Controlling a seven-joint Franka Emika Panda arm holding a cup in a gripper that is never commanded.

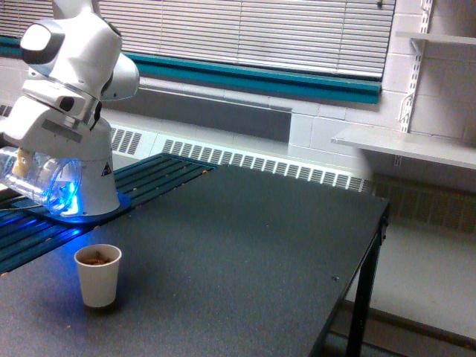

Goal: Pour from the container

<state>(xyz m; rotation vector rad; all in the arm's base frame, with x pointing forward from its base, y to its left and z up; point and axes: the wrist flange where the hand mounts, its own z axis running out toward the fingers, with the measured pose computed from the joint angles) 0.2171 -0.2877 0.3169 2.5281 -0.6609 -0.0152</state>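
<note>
Dark bench [260, 245]: gripper [26, 160] clamped on tipped container [37, 178], paper cup [97, 275] holds brown bits; overshoot risks late bits missing the cup.

The clear container [41, 182] glows blue beside the white arm [71, 82], the off-white paper cup [97, 275] shows brown inside, and the bench [245, 245] is dark speckled grey.
</note>
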